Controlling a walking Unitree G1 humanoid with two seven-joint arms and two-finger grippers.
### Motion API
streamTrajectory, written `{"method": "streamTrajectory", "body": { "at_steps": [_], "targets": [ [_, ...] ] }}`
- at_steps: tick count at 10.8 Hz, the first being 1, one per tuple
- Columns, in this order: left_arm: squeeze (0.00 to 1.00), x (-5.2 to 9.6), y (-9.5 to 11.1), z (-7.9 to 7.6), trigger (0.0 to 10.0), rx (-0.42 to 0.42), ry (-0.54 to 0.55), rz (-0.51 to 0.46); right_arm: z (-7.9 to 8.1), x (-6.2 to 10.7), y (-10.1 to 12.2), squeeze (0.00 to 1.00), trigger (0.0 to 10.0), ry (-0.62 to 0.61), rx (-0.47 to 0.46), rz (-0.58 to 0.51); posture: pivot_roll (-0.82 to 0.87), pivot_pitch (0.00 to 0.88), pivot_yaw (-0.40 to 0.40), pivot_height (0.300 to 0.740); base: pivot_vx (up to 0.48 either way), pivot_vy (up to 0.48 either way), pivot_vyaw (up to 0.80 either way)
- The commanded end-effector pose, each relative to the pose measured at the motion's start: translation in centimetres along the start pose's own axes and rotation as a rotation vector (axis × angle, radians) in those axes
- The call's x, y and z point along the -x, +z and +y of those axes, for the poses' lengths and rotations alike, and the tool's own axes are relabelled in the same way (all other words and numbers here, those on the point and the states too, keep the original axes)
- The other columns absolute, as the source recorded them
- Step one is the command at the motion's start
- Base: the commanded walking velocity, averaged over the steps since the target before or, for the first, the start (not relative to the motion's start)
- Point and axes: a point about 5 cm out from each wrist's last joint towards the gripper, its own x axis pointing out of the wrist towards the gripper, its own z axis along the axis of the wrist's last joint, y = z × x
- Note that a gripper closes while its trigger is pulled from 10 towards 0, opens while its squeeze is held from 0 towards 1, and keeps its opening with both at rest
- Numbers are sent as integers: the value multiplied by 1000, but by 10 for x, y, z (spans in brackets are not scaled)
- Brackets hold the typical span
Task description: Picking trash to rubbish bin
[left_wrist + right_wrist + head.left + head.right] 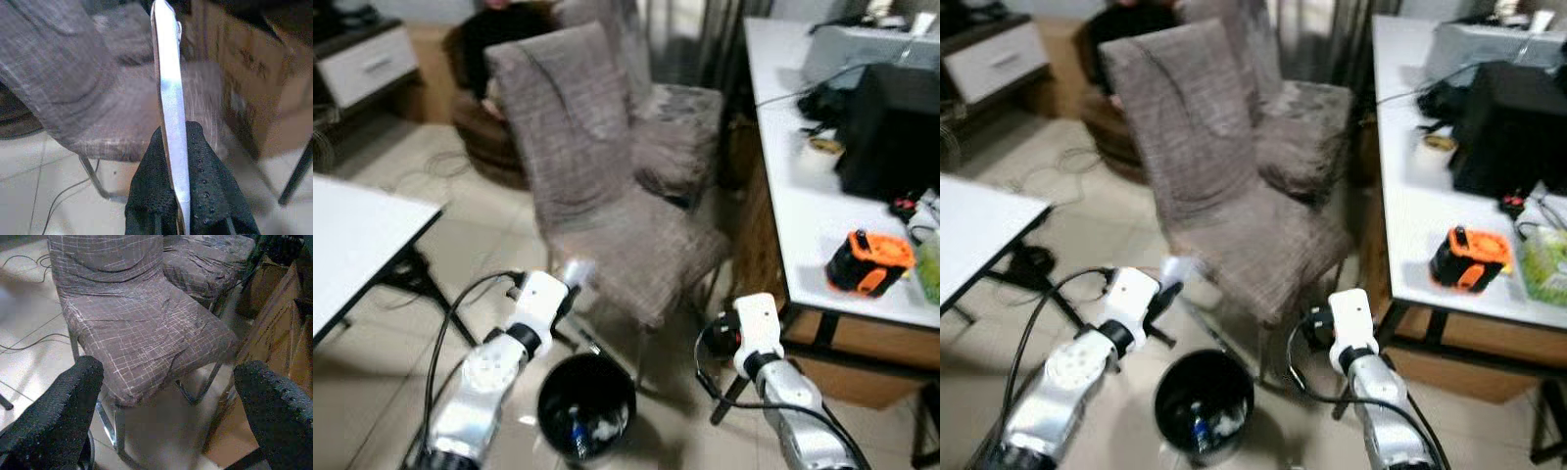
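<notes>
The robot stands over a small black rubbish bin [586, 406] on the tiled floor, and that bin is the thing to steer by. The left gripper [570, 278] hangs up and a little to the left of the bin's mouth, just in front of the seat edge of the grey fabric-covered chair [607, 215] that rises behind the bin. Its two black fingers [205, 191] are pinched together on a thin, flat, pale piece of trash [168, 98], seen edge-on from the wrist so that I cannot say what it is beyond a shiny whitish strip or wrapper; from the head it reads as a blurred light patch at the fingertips. The right gripper [166, 396] is off to the right of the bin, near the cardboard boxes under the white table [793, 196], with its fingers spread wide and nothing between them, pointing toward the chair seat. Inside the bin some scraps [597, 423] already lie at the bottom, white bits and something bluish. On the table beyond sits an orange and black tool [867, 262], well apart from all this. By my reckoning the carry is nearly over and the drop is the step in hand: the trash is held but not yet over the opening. The next move calls for bringing the left gripper back and down until the strip hangs squarely above the bin's mouth, then parting the fingers; being so light and flat, the piece could flutter aside or cling to a pad.
</notes>
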Motion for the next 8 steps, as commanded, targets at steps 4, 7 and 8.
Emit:
{"method": "streamTrajectory", "body": {
  "at_steps": [4, 7, 8],
  "targets": [
    [0, -16, -18, 1, 10000, -69, -166, 212, 11, 6, -7, 0, 10000, 160, 47, 84, -69, 61, 22, 740, 0, 0, 0],
    [0, -34, -26, -11, 10000, -94, -301, 318, 34, 15, -7, 0, 10000, 483, -49, 164, -77, 105, 7, 740, 0, 0, 0],
    [0, -40, -28, -13, 10000, -109, -319, 345, 40, 21, -7, 0, 10000, 601, -34, 202, -79, 115, 2, 740, 0, 0, 0]
  ]
}}
